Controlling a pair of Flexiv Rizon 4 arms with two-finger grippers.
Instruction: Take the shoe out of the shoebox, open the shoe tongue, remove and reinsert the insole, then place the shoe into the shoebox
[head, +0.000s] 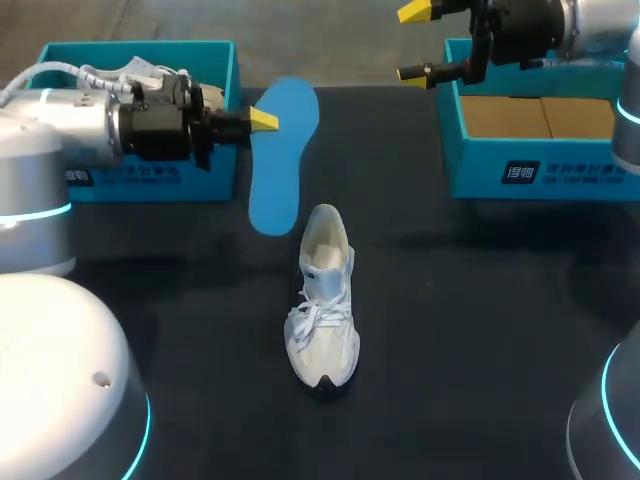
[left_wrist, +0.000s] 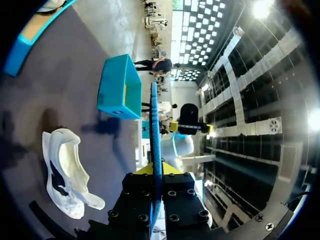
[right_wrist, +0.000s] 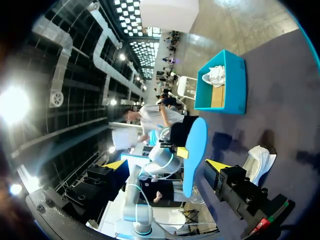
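Centre of surface (head: 480, 300): white mesh shoe (head: 323, 300), laced, upright.
Insole (head: 283, 150): flat, smooth, blue; pinched by left fingers (head: 264, 121).
Right fingers (head: 415, 12): spread, near teal cardboard shoebox (head: 540, 175).

the left arm (head: 60, 125) hides much of the left shoebox (head: 222, 150). a small part of the insole's left side is covered by the left gripper (head: 265, 120) clamping it. the right shoebox (head: 480, 170) runs off the head view's edge, partly behind the right arm (head: 600, 25).
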